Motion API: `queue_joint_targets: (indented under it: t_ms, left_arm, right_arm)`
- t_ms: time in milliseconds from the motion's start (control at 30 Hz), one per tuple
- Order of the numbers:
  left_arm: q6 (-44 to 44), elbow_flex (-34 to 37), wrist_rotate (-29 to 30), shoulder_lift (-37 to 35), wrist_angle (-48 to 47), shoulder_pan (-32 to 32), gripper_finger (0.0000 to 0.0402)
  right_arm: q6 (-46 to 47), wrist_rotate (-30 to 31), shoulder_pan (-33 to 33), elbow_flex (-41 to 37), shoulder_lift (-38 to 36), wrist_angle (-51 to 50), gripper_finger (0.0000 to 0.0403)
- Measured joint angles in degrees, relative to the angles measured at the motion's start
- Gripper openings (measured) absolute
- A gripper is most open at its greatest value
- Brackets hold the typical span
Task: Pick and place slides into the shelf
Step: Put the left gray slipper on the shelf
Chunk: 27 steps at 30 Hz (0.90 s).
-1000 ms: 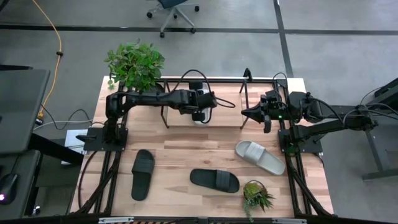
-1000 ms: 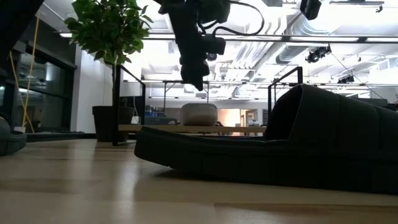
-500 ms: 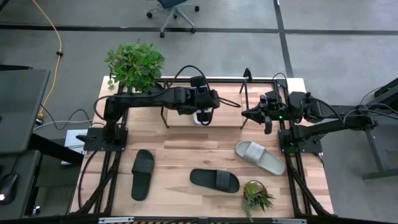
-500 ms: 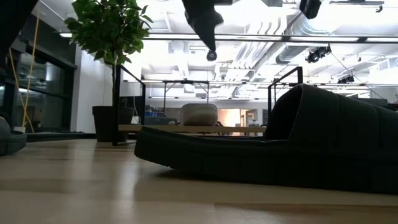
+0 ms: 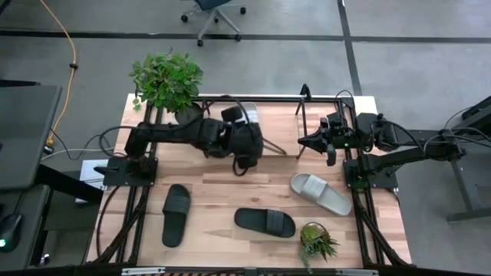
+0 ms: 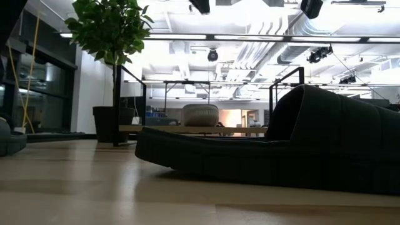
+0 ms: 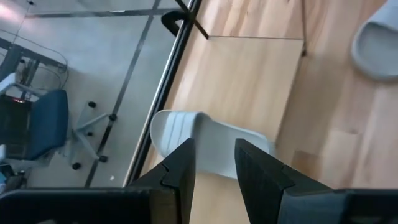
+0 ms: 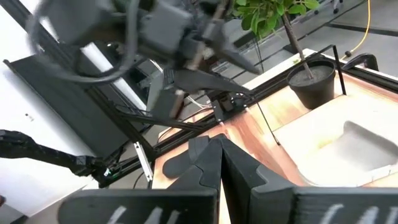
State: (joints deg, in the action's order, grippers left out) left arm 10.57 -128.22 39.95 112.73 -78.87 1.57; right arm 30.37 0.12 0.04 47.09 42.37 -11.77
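One grey slide [image 7: 205, 144] on the shelf [image 7: 249, 81] — three slides [image 5: 265, 221] on tabletop.

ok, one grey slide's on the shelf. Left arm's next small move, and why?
Probably swing the left pincer, empty and open, toward the black slide on its side of the table. The grey slide already lies on the shelf; three slides remain on the tabletop.

Overhead camera: straight down, whole table [image 5: 230, 188]. Low camera: table height, level, close behind a black slide [image 6: 262, 153]. Wrist cameras share the shelf [image 7: 249, 74].
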Motion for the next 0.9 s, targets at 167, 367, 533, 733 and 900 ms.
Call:
queue_joint_targets:
  t_ms: [167,367,533,733,900]
  left_arm:
    - [7.64,-5.75,3.77,-0.10,-6.04,4.45,0.0101]
    - [18.62,-5.54,7.82,-3.24,-10.11,9.23,0.0101]
    - [25.57,-5.48,8.73,-5.91,-11.21,13.15,0.0101]
    - [30.30,-5.49,9.15,-8.88,-11.19,17.80,0.0101]
    - [32.96,-5.49,9.05,-10.76,-11.17,21.02,0.0101]
  right_arm:
    - [-0.83,1.32,0.01,0.00,0.12,-0.02,0.0000]
    - [-0.68,-0.11,0.00,0.00,1.54,0.04,0.0000]
    - [-0.68,-2.67,0.00,0.00,4.72,0.09,0.0000]
    - [2.60,-9.67,1.18,0.00,6.27,0.31,0.0000]
    - [8.12,-11.35,6.17,0.00,5.11,0.32,0.0000]
